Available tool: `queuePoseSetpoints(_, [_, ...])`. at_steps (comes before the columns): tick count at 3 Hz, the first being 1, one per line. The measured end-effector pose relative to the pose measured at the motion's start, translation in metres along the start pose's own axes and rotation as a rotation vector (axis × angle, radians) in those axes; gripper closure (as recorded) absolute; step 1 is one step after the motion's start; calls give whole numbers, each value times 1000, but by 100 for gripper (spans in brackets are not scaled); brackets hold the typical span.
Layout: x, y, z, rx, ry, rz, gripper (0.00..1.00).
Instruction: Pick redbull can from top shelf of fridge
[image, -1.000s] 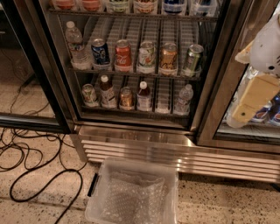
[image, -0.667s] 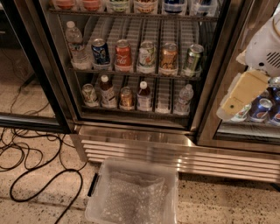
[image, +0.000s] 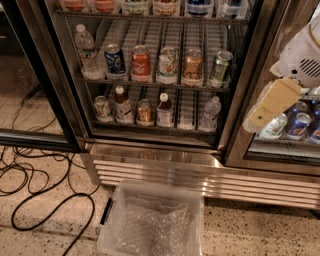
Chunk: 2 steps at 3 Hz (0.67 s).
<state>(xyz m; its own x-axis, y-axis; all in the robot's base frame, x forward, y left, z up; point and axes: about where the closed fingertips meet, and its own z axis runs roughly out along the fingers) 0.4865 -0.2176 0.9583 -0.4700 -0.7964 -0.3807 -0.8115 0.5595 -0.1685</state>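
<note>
The fridge (image: 200, 175) fills the upper view, with its steel base grille below. The highest rack in view (image: 150, 17) runs along the top edge, and only the bottoms of several containers on it show. A blue-and-silver bottom (image: 200, 6) stands among them; I cannot tell whether it is the redbull can. My gripper (image: 261, 116), tan-coloured on a white arm, hangs at the right in front of the fridge's right door frame. It is level with the lower racks, far below and right of the highest rack, and touches none of the drinks.
A rack with Pepsi (image: 115, 59), Coca-Cola (image: 141, 62) and other cans sits below, then a rack of small bottles (image: 164, 107). A clear plastic bin (image: 150, 220) stands on the floor before the grille. Black cables (image: 45, 200) lie at left. More cans (image: 299, 125) stand behind the right glass.
My gripper and arm have moved left and slightly up, from the right edge toward the door frame. The drinks and the bin have not moved.
</note>
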Motion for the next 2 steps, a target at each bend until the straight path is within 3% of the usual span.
queuePoseSetpoints(1, [-9,-2,7,19,-35,37,0])
queuePoseSetpoints(2, [-44,-24,24,70,-128,143,0])
